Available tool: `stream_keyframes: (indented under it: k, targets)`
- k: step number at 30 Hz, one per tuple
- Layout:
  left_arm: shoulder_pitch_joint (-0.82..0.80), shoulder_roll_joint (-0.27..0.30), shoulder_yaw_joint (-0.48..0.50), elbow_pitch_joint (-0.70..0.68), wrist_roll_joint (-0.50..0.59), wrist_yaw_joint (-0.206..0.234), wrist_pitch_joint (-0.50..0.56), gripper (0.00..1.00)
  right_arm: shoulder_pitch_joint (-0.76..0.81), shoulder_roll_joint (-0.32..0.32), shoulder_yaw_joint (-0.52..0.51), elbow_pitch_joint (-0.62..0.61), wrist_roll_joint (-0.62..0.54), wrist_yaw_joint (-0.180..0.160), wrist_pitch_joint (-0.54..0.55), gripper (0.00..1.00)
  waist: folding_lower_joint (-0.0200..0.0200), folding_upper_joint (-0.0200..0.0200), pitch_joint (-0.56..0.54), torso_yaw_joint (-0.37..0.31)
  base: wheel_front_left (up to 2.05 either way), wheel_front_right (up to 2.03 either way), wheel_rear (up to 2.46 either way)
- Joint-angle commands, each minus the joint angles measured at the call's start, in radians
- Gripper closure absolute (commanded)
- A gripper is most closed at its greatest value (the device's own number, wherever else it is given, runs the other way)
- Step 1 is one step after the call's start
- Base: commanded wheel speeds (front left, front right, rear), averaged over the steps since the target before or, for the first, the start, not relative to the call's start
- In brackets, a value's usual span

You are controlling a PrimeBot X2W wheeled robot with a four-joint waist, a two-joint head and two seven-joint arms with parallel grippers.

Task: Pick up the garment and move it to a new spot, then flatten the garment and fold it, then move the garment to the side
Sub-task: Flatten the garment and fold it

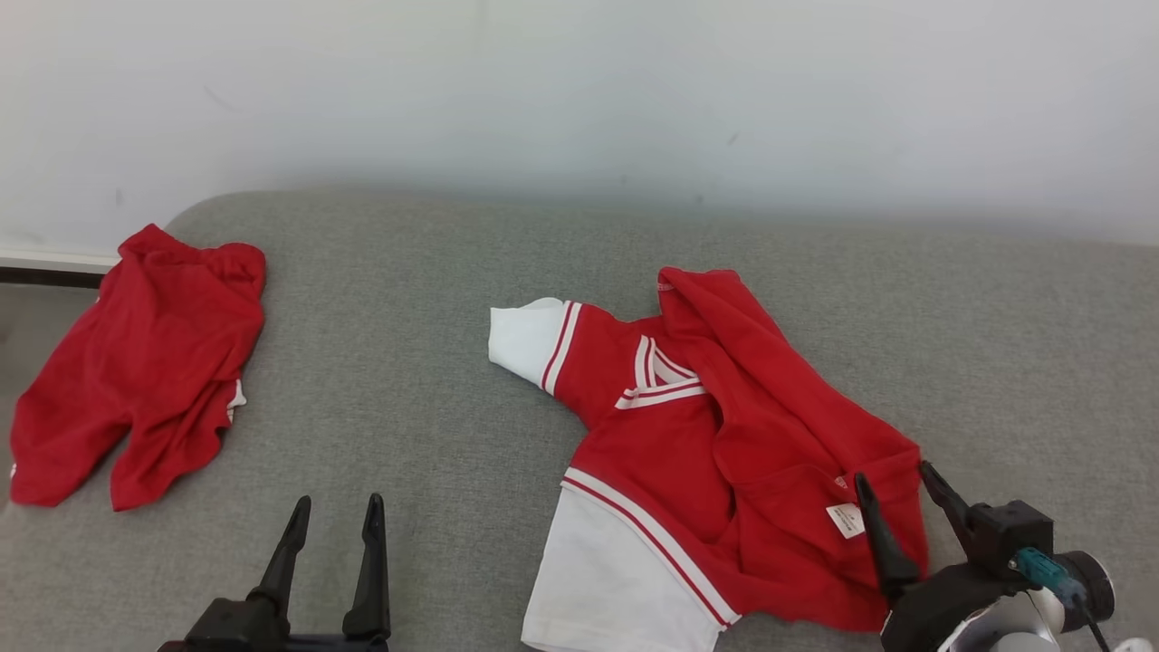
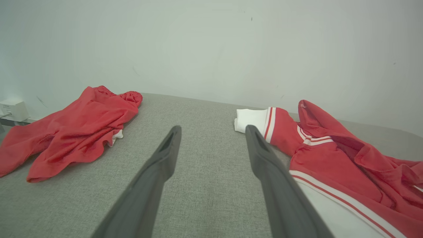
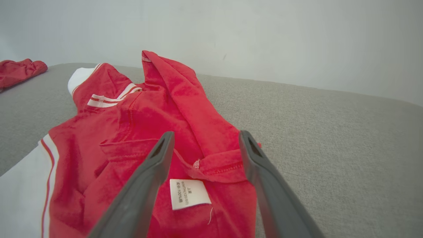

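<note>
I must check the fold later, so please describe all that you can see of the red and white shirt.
The red and white soft knit shirt lies crumpled on the grey fabric surface. One white sleeve, a striped V collar and a white lower panel show; one side is flipped over, baring a white label. The open right gripper straddles that label, gripping nothing.

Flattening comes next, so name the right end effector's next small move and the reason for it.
Probably lower the right end effector, jaws open, onto the folded-over hem beside the white label and pinch it. The shirt lies on the grey surface with one half flipped over its front, so drawing that flap aside should open it flat.
</note>
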Motion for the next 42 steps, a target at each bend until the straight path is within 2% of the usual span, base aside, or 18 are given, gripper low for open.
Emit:
stream_keyframes:
  k: [1,7,12,13,14,20,24,33,37,38,39,40,42]
  targets:
    - [0.008,-0.001,0.000,0.002,0.004,-0.001,-0.003,0.00,-0.014,-0.016,0.015,0.022,-0.011,-0.003,0.011,0.00,0.0000,0.0000,-0.002,0.012,0.00,0.00,0.00]
    - [0.007,-0.001,-0.004,-0.002,-0.007,0.000,-0.003,0.00,-0.063,-0.074,0.100,0.139,-0.021,-0.003,0.048,0.00,0.0000,0.0000,0.007,0.046,0.00,0.00,0.00]
    - [0.005,-0.001,-0.001,-0.006,-0.011,0.003,-0.003,0.00,-0.109,-0.104,0.158,0.202,-0.045,-0.003,0.036,0.00,0.0000,0.0000,0.021,0.059,0.00,0.00,0.00]
    - [0.003,-0.001,-0.001,-0.006,-0.011,0.003,-0.003,0.00,-0.119,-0.106,0.169,0.219,-0.052,-0.003,0.038,0.03,0.0000,0.0000,0.023,0.060,0.00,0.00,0.00]
    - [-0.003,-0.001,-0.003,-0.005,-0.012,0.003,-0.003,0.00,-0.145,-0.109,0.192,0.253,-0.061,-0.003,0.048,1.00,0.0000,0.0000,0.028,0.064,0.00,0.00,0.00]
    - [0.002,-0.001,0.004,-0.010,-0.012,0.010,-0.003,0.00,-0.203,-0.113,0.204,0.299,-0.041,-0.003,0.009,1.00,0.0000,0.0000,0.027,0.055,0.00,0.00,0.00]
    - [0.014,-0.001,0.014,-0.004,-0.014,0.010,-0.003,0.00,-0.212,-0.138,0.167,0.292,-0.011,-0.003,-0.020,1.00,0.0000,0.0000,0.022,0.026,0.00,0.00,0.00]
    - [0.006,-0.001,0.003,-0.004,-0.023,0.008,-0.003,0.00,-0.075,-0.222,0.009,0.150,0.066,-0.003,-0.037,1.00,0.0000,0.0000,0.019,-0.046,0.00,0.00,0.00]
    - [0.012,-0.001,0.004,-0.005,-0.021,0.010,-0.003,0.00,0.000,-0.215,-0.035,0.093,0.086,-0.003,-0.002,1.00,0.0000,0.0000,0.019,-0.073,0.00,0.00,0.00]
    - [0.011,-0.001,0.003,-0.004,-0.019,0.009,-0.003,0.00,0.012,-0.213,-0.042,0.078,0.092,-0.003,0.006,0.94,0.0000,0.0000,0.019,-0.076,0.00,0.00,0.00]
    - [0.010,-0.001,0.003,-0.002,-0.017,0.008,-0.003,0.00,0.023,-0.210,-0.041,0.062,0.098,-0.003,0.013,0.67,0.0000,0.0000,0.017,-0.080,0.00,0.00,0.00]
    - [0.009,-0.001,0.001,-0.001,-0.017,0.007,-0.003,0.00,0.033,-0.206,-0.046,0.050,0.107,-0.003,0.015,0.00,0.0000,0.0000,0.017,-0.082,0.00,0.00,0.00]
    - [0.009,-0.001,0.000,0.001,-0.015,0.007,-0.003,0.00,0.053,-0.199,-0.053,0.025,0.114,-0.003,0.015,0.00,0.0000,0.0000,0.011,-0.086,0.00,0.00,0.00]
